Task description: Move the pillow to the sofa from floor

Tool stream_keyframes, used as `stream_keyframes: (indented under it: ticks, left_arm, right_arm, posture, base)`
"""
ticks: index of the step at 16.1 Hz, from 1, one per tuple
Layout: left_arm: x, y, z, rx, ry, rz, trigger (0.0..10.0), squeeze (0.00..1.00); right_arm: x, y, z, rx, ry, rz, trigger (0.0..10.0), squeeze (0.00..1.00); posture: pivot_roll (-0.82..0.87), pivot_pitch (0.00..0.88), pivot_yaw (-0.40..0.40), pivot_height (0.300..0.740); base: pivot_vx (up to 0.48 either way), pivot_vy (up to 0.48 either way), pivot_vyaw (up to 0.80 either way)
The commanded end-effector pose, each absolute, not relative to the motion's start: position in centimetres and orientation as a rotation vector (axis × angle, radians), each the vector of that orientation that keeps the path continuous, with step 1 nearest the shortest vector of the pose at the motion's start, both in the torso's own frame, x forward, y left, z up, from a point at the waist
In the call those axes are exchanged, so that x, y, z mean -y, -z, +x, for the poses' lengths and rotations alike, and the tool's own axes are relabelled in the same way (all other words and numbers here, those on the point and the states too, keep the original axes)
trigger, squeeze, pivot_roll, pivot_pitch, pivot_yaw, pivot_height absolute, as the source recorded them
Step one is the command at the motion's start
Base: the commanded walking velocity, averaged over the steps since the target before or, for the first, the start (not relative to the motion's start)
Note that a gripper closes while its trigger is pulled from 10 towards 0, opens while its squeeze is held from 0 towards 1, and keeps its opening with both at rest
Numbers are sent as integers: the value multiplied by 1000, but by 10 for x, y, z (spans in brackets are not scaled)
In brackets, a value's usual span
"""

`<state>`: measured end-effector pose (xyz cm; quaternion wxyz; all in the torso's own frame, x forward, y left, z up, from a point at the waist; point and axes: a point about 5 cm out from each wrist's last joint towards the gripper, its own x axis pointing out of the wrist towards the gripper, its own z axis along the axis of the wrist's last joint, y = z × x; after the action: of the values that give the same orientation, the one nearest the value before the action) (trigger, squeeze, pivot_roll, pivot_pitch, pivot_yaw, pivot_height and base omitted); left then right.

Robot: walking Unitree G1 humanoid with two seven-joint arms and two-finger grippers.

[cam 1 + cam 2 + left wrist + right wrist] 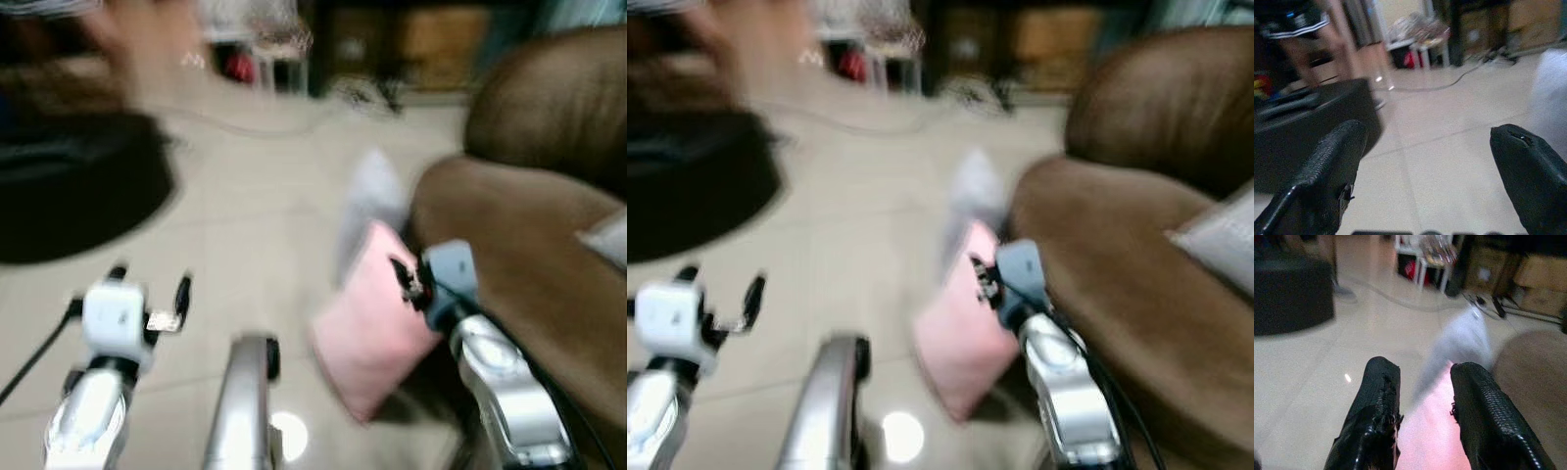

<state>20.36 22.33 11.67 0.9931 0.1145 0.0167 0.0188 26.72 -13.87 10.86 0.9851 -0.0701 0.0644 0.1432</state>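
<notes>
Pink pillow (370, 328) gripped between our right gripper (1422, 396) fingers beside the brown sofa (549, 255); our left gripper (1427, 171) fingers spread wide over the floor (255, 225).

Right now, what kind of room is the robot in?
Probably a living room in a home. There is a big brown sofa, a pink pillow held by the right gripper beside it, pale floor tiles and a dark round seat. The pictures are blurry.

The pillow (367, 328) is leaning against the sofa (534, 245) on its left side. A second pillow (370, 201) is standing just behind it. The right end effector (407, 279) is touching the pillow.
</notes>
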Motion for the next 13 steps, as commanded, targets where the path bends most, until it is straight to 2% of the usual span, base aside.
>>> stream_keyframes:
  ticks: [1,3,13]
  left_arm:
    - [-221,-121,207,-16,-21,223,10000,0]
    - [-221,-121,207,-16,-24,228,10000,0]
    - [-223,-119,207,-30,-52,246,10000,0]
  right_arm:
    - [140,-106,266,-144,-287,-143,10000,0]
    - [141,-106,266,-141,-276,-121,10000,0]
    - [151,-102,267,-170,-191,-104,10000,0]
  posture:
    - [-13,0,-37,396]
    - [-13,0,-38,396]
    - [-14,0,-39,396]
  base:
    - [281,0,800]
    - [285,0,400]
    - [0,0,0]
